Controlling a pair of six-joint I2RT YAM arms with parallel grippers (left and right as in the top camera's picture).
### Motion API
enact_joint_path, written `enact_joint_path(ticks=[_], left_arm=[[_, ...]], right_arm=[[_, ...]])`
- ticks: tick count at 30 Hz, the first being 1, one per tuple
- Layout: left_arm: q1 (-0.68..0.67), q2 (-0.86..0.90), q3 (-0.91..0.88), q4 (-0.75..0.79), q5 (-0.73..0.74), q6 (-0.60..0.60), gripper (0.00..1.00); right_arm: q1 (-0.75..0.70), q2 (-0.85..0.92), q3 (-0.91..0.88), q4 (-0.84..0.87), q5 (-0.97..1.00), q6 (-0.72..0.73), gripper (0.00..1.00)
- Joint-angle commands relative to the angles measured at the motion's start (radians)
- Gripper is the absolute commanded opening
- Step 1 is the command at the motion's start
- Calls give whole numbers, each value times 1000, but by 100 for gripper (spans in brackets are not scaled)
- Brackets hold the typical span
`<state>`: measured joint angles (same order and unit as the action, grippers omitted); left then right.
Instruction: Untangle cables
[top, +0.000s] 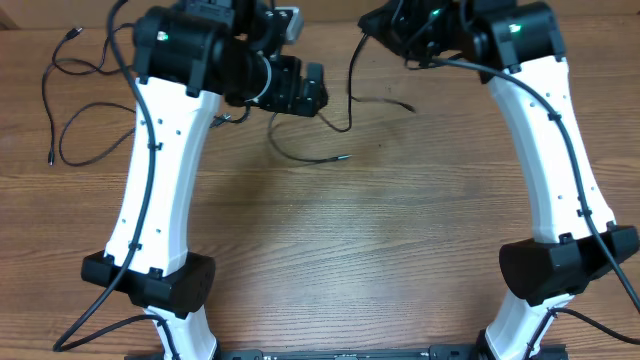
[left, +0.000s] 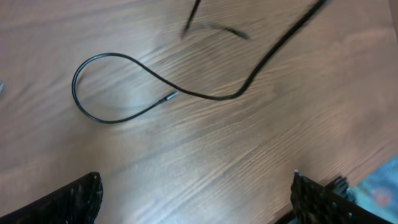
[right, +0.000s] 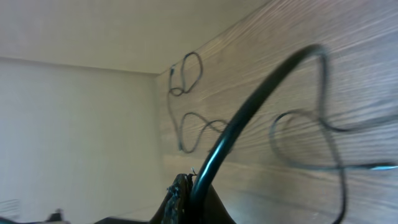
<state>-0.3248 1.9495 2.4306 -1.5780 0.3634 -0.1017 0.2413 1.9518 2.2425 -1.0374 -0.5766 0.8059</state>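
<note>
One thin black cable (top: 58, 110) lies in loose loops at the far left of the table. A second cable (top: 300, 155) curls on the table below my left gripper, with its silvery plug end pointing right. In the left wrist view it shows as a loop (left: 93, 112) with its plug tip inside. My left gripper (top: 312, 88) (left: 199, 199) is open and empty, hovering above the wood. My right gripper (top: 390, 28) (right: 200, 193) is shut on a third cable (top: 352, 95) (right: 249, 112), which hangs from it in an arc down to the table.
The wooden table (top: 340, 250) fills the view. A pale wall (right: 74, 124) stands past the table's far edge. Both white arm bodies rise from bases at the front edge, left (top: 160, 200) and right (top: 550, 180).
</note>
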Motion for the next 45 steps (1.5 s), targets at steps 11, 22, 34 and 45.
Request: enact_joint_path(ticks=[11,22,34,45], left_arm=[[-122,42,12,159,34,174,95],[-127,42,11,180,23,173,77],[-128,42,11,179,23,173,44],[-128,42,11,180,23,172,18]], right_arm=[[-23,-8,1,23,-235,198,4],[-30,-8,1,71,-319,249,4],[-29,-8,1,71,-318,249,4],[-29,-8,1,65,-315,241,4]])
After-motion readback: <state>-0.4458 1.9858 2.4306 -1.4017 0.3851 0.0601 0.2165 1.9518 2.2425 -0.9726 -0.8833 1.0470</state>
